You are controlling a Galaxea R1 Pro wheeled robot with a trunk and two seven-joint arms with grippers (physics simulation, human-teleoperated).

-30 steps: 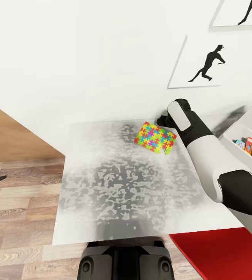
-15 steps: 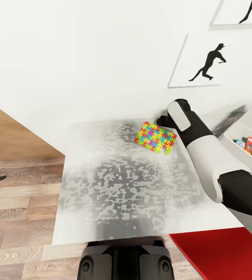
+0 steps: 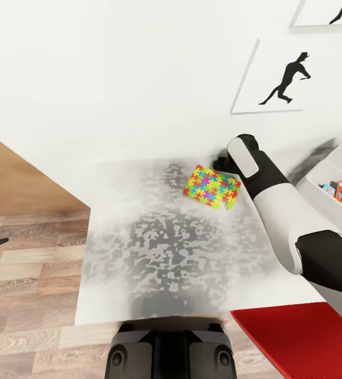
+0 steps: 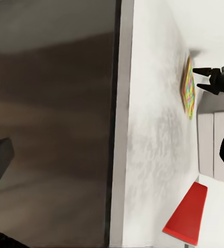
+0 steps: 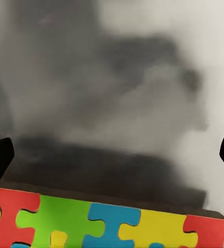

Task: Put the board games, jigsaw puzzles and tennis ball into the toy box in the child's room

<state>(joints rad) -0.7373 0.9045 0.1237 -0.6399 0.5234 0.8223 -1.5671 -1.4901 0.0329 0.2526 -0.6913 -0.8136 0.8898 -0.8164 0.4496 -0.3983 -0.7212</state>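
text: none legible | labels: none | numbers: none | signs: none

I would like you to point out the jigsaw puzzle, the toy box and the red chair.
jigsaw puzzle (image 3: 212,187), head view, middle of its coloured face.
toy box (image 3: 326,169), head view, its near grey wall.
red chair (image 3: 297,337), head view, the red seat.

The right gripper (image 3: 219,163) is largely hidden behind its own wrist in the head view. The toy box (image 3: 324,174) is cut off by the picture's edge, and the jigsaw puzzle (image 5: 106,222) likewise in the right wrist view.
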